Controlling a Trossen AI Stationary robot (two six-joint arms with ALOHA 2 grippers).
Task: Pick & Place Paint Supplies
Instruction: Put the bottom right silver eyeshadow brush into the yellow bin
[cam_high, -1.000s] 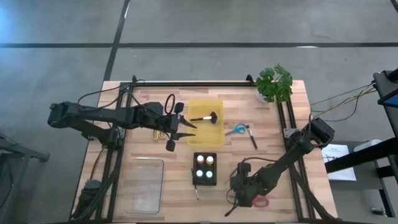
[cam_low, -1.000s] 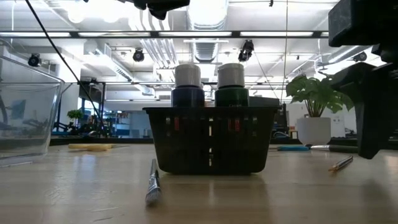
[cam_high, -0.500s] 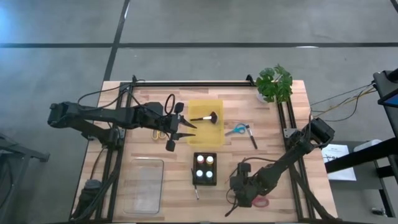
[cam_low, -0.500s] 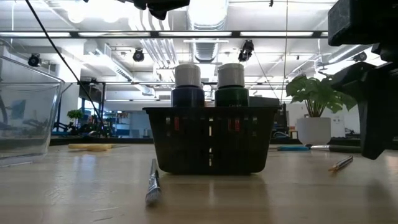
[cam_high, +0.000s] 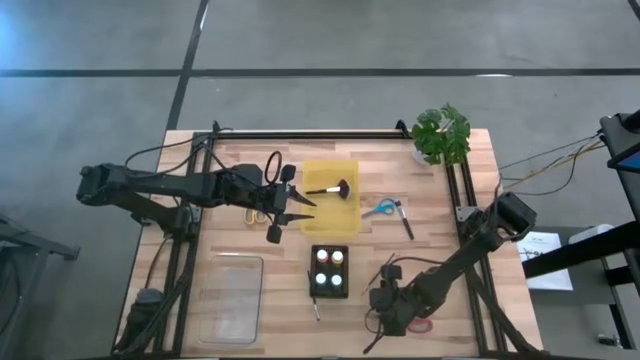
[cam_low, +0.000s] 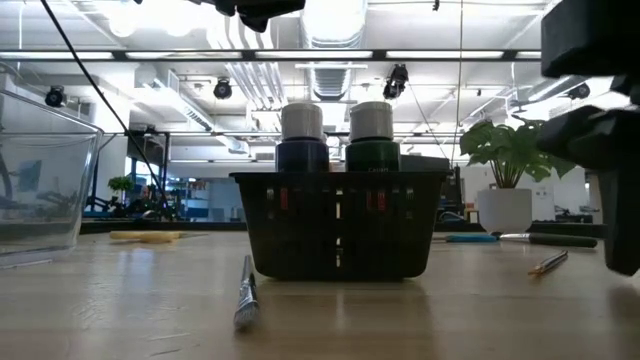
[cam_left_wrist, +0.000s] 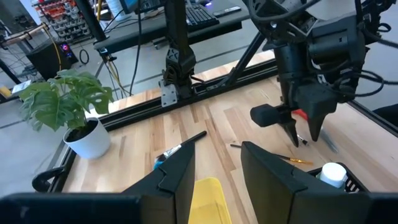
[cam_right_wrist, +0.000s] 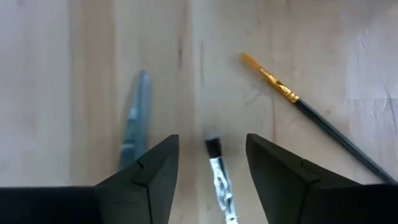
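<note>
Spanning most of the high view, the pale wooden table carries everything. The left arm reaches in from the left side. The left gripper hovers just beside the left edge of the shallow yellow tray, its fingers apart with nothing between them. The right arm bends over the front right part of the table. The right gripper points straight down, and its fingers stand apart on either side of a thin silver-ferruled paintbrush without gripping it.

One empty clear plastic box sits at the front left. One broad black-bristled brush lies in the tray, long axis across the table, bristles toward the right side and handle toward the left gripper. One black mesh basket in front of the tray holds four upright paint bottles, two by two.

I count four thin brushes:
- The one between the right fingers lies along the gap, dark bristles pointing away from the wrist.
- A yellow-bristled dark-handled brush lies slantwise just beside it.
- A third brush lies along the left side of the basket, front to back.
- A dark fourth brush lies diagonally beside the blue-handled scissors.

A blurred grey object on the other side of the right fingers cannot be identified.
</note>
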